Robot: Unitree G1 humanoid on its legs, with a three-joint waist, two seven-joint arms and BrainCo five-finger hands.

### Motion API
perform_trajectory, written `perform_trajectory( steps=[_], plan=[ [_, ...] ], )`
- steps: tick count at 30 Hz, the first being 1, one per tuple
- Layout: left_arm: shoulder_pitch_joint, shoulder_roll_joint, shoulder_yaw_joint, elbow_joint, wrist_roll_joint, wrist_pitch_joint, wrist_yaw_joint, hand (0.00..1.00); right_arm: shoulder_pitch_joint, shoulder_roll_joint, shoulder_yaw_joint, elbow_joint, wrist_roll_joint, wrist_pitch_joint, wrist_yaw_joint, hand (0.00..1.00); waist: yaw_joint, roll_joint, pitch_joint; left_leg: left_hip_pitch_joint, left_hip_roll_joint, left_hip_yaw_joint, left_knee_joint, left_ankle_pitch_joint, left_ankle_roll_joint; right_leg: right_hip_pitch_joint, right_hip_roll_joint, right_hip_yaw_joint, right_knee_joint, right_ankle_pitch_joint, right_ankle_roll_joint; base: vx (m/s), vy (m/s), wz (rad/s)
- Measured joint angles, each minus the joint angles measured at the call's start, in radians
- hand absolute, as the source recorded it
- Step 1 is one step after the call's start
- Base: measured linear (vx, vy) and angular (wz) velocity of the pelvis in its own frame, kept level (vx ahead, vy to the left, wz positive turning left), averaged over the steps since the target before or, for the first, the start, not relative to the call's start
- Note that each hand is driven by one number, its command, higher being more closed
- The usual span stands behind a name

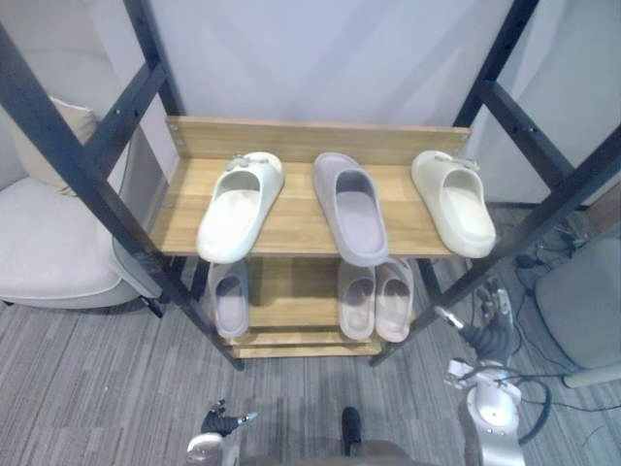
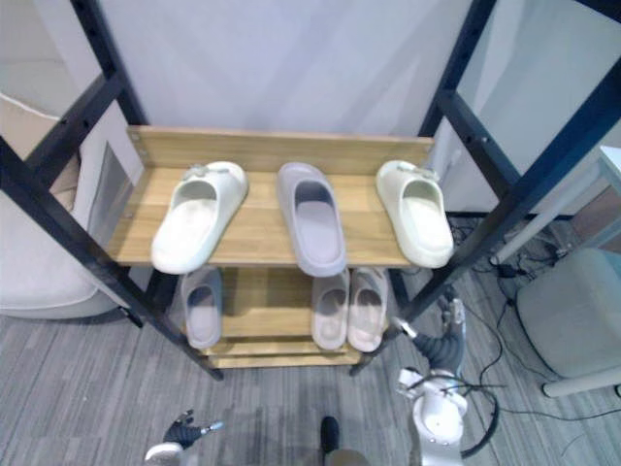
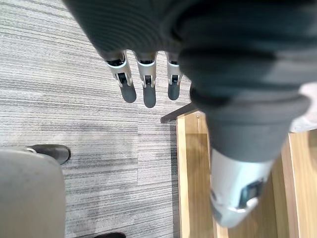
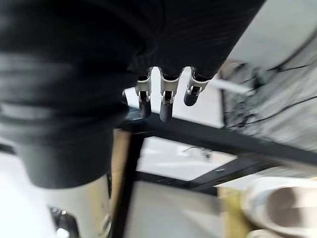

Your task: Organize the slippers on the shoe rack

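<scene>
Shoe rack (image 1: 310,138): wooden shelves in a black metal frame, straight ahead of you on grey carpet (image 1: 97,388). A pale armchair (image 1: 49,252) stands to its left and a grey stool (image 1: 582,311) to its right.
Top shelf (image 1: 291,221): carries three slippers side by side, apart from one another.
Lower shelf (image 1: 281,291): carries a lone grey slipper (image 1: 228,299) at the left and a pale pair (image 1: 375,299) lying close together right of centre.
Left cream slipper (image 1: 238,209): its long axis runs front to back but skewed, with the near end swung toward your left.
Middle grey slipper (image 1: 351,209): its long axis runs roughly front to back and the near end overhangs the shelf's front edge. It appears turned the same way as the two cream ones.
Right cream slipper (image 1: 454,202): the near end angles toward your right.
Right hand (image 1: 490,330): raised beside the rack's front right post, below the right cream slipper. Its fingers (image 4: 166,106) are straight and relaxed, and they hold nothing.
Left hand (image 1: 221,422): low, before the rack's left half. Its fingers (image 3: 148,94) are straight and point at the carpet, and they hold nothing.
Governing relation: every top-shelf slipper lies above and beyond both hands, and your right hand is much the nearer to that shelf.
Step in hand (judgement): no slipper is grasped, so the reach is not yet made.
Next move (judgement): raise the right hand to the top shelf and close across a slipper's short axis.
Risk (judgement): the overhanging grey slipper may tip off the shelf if you nudge it.
</scene>
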Motion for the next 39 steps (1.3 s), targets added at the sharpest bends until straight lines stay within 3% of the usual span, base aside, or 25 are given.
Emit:
perform_trajectory(
  steps=[8, 14, 18, 28, 39],
  plan=[
    [-0.004, 0.002, -0.022, -0.001, 0.003, -0.001, 0.0, 0.0, 0.002, -0.003, 0.041, -0.124, -0.04, -0.025, 0.011, 0.0, 0.004, 0.005, 0.004, -0.008, 0.002, 0.01, 0.002, -0.001, -0.001, -0.014, 0.005, 0.012, 0.007, 0.007, -0.004, -0.01, -0.012, -0.05],
    [-0.015, 0.001, -0.029, -0.002, 0.022, -0.002, -0.004, 0.0, -0.012, -0.01, 0.091, -0.184, -0.04, -0.052, 0.016, 0.0, 0.004, -0.008, 0.009, -0.022, -0.003, -0.009, 0.008, 0.0, 0.0, -0.015, -0.003, -0.001, 0.007, 0.007, -0.004, 0.01, -0.001, 0.08],
    [-0.021, 0.001, -0.029, -0.003, 0.022, -0.002, -0.016, 0.0, -0.088, -0.017, 0.119, -0.184, -0.039, -0.059, 0.016, 0.0, 0.006, -0.022, 0.013, -0.027, -0.005, -0.022, 0.015, 0.0, 0.0, -0.011, -0.007, -0.015, 0.007, 0.007, -0.004, 0.0, -0.008, 0.09],
    [-0.022, -0.002, -0.029, -0.01, 0.021, -0.003, -0.024, 0.0, -0.281, -0.105, 0.137, -0.172, -0.016, -0.061, 0.024, 0.0, 0.014, -0.027, 0.014, -0.044, -0.005, -0.05, 0.021, 0.001, 0.001, -0.01, -0.011, -0.038, 0.007, 0.007, -0.004, 0.0, -0.012, 0.08],
    [-0.022, -0.021, -0.027, -0.02, 0.019, -0.02, -0.042, 0.0, -0.484, -0.193, 0.103, -0.007, 0.009, -0.03, 0.007, 0.0, 0.033, -0.032, 0.015, -0.077, -0.016, -0.094, 0.035, 0.011, 0.009, -0.014, -0.028, -0.076, 0.007, 0.007, -0.004, 0.0, -0.008, 0.12]
  ],
)
